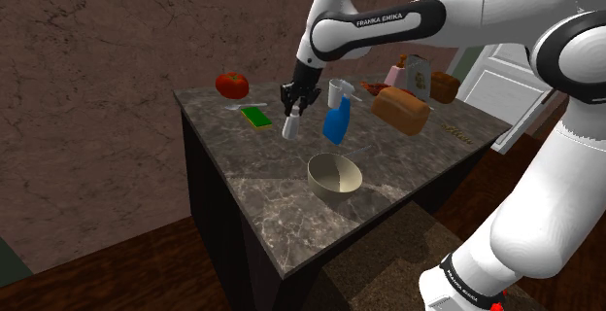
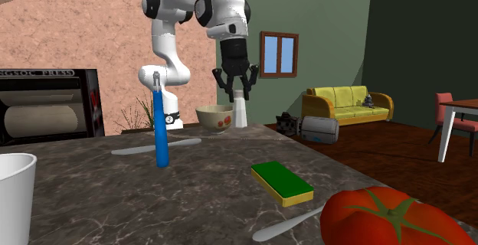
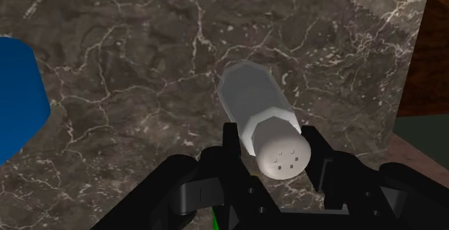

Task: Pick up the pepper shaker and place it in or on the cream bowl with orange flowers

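Note:
The pepper shaker is a pale grey faceted shaker with a white, holed cap. My gripper is shut on its cap end, and the body hangs below the fingers over the dark marble tabletop. In the second exterior view the gripper holds the shaker just beside the bowl. That bowl is cream with orange flowers. In the shoulder view the bowl stands nearer the table's front edge, below and right of the shaker.
A blue spray bottle stands close beside the gripper, with a white cup behind it. A green sponge and a tomato lie toward the shoulder view's left, a bread loaf to its right.

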`<action>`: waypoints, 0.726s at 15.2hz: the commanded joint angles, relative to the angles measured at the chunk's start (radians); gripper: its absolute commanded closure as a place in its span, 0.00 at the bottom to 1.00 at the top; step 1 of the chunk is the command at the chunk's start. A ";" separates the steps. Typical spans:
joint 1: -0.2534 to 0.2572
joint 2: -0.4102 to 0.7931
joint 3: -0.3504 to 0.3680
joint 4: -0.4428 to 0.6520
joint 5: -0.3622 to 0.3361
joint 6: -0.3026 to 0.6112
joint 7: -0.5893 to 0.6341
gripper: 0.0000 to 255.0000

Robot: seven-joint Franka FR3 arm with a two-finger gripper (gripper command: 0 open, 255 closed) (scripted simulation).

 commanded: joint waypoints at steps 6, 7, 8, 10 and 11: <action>0.000 -0.024 0.001 0.065 0.003 -0.089 0.004 1.00; 0.000 -0.026 0.001 0.076 0.003 -0.102 0.005 1.00; 0.000 -0.028 0.001 0.086 0.003 -0.114 0.005 1.00; 0.000 -0.032 0.001 0.109 0.004 -0.140 0.006 1.00; -0.001 -0.034 0.001 0.120 0.004 -0.153 0.007 1.00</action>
